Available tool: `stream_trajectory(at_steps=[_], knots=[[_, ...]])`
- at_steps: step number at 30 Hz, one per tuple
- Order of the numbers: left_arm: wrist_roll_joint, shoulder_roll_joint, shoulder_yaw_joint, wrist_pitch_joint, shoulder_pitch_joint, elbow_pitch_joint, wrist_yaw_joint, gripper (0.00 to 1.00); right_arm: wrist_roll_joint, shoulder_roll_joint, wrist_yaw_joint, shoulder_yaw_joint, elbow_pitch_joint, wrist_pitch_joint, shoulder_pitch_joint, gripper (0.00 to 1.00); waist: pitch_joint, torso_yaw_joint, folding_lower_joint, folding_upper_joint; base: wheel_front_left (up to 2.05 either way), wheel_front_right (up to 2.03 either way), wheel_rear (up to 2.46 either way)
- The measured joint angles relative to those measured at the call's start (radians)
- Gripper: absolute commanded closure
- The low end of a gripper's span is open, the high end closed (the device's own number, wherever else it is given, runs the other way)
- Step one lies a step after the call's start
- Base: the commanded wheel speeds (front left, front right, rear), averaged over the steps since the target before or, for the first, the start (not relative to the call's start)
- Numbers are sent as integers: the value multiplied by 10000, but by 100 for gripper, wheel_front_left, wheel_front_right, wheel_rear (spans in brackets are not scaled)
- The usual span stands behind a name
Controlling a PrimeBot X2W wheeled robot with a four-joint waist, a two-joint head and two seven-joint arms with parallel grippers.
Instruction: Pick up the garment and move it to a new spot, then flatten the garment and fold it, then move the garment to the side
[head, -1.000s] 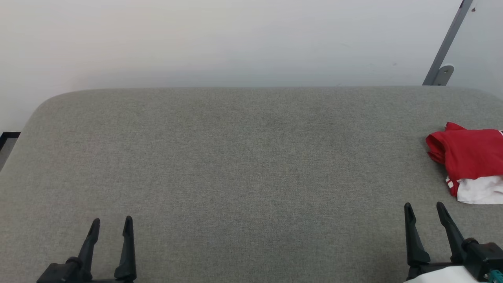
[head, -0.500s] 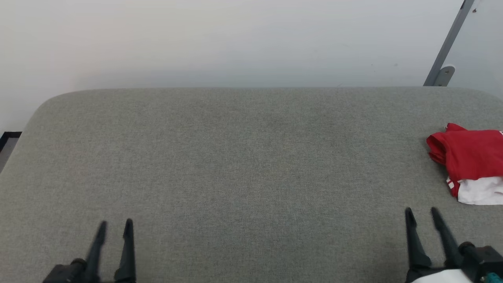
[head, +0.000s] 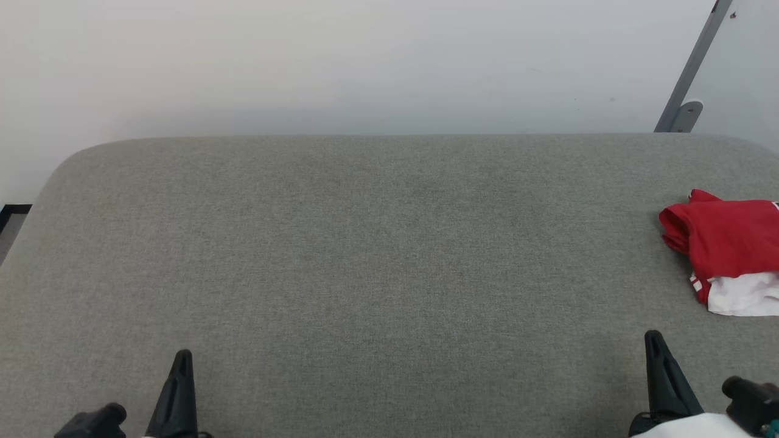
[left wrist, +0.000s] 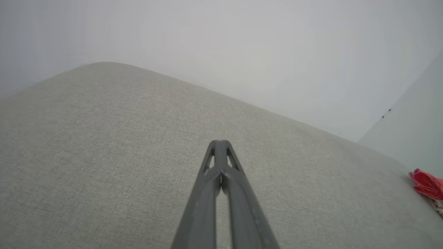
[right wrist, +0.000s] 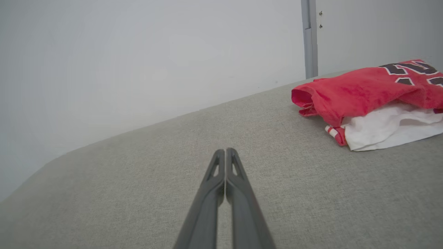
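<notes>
Garment (head: 724, 240): lying folded, red over white sleeve, black lettering
Place: sitting at grey cushion (head: 365, 243)'s right edge
Facing: rolled fold pointing left; long axis unclear
Left gripper (head: 181, 356): fingers pressing together
Right gripper (head: 654, 336): fingers pressing together

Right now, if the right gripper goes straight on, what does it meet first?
Probably the grey surface or the wall beyond, though depth is unclear. The right gripper points past the garment, which lies to its right.

Plain lab, padded grey table (head: 389, 243), blank wall (head: 365, 61)
</notes>
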Motion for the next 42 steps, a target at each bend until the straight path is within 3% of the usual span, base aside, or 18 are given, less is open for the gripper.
stream_trajectory(at_steps=[42], knots=[[-5699, -134, 188, 1459, -1145, 514, 0, 100, 5916, 25, -2, -98, 370, 1521, -1036, 100, 26, -122, 0, 0, 0, 0, 0]])
